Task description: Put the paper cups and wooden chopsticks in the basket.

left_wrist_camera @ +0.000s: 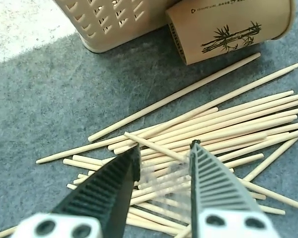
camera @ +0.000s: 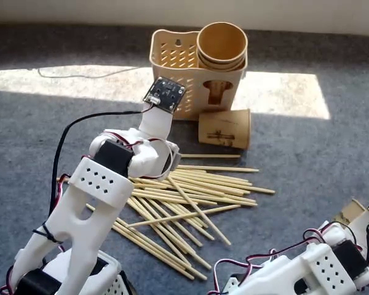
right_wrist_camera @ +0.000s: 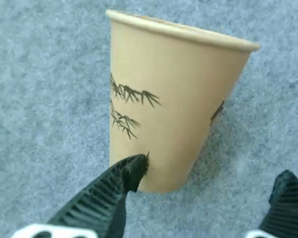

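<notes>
Our left hand [left_wrist_camera: 165,148] hangs open over the chopsticks [left_wrist_camera: 223,129], placed to pinch a few; our right hand [right_wrist_camera: 213,173] gapes before a toppled paper cup [right_wrist_camera: 169,99]. The basket [camera: 172,55] stands beyond.

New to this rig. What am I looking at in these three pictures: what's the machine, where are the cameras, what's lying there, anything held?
Two small white robot arms sit side by side, each ending in a two-fingered pincer. The high view looks down from a fixed camera; the other two come from cameras on each arm's wrist. On the grey carpet are a pile of wooden chopsticks, a basket with stacked paper cups in it, and one cup on its side beside it. The left pincer is open over the chopsticks. The right pincer is open at another cup, one finger near its wall. Nothing is held.
</notes>
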`<state>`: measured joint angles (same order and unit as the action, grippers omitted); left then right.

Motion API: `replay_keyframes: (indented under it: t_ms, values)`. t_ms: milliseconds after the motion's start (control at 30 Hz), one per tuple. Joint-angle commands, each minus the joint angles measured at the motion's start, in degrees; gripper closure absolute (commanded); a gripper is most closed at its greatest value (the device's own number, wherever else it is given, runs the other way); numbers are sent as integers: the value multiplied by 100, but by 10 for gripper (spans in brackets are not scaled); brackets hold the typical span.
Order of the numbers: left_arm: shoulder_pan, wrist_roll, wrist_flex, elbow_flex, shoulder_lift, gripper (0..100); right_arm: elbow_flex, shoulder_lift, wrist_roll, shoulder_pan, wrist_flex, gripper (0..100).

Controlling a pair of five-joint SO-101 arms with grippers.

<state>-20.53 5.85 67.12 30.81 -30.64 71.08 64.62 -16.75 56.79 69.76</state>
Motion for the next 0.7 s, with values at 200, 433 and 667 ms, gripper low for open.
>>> replay_keyframes:
  t_ms: [200,433,667]
  values:
    - [75,-35,-88,-40,-198,835,-541,-84,941,-971,312,606]
    - [92,-35,-88,-40,-198,835,-945,-84,1530,-1402,347,606]
    - [84,-44,-97,-40,-171,835,-725,-136,1547,-1385,-321,606]
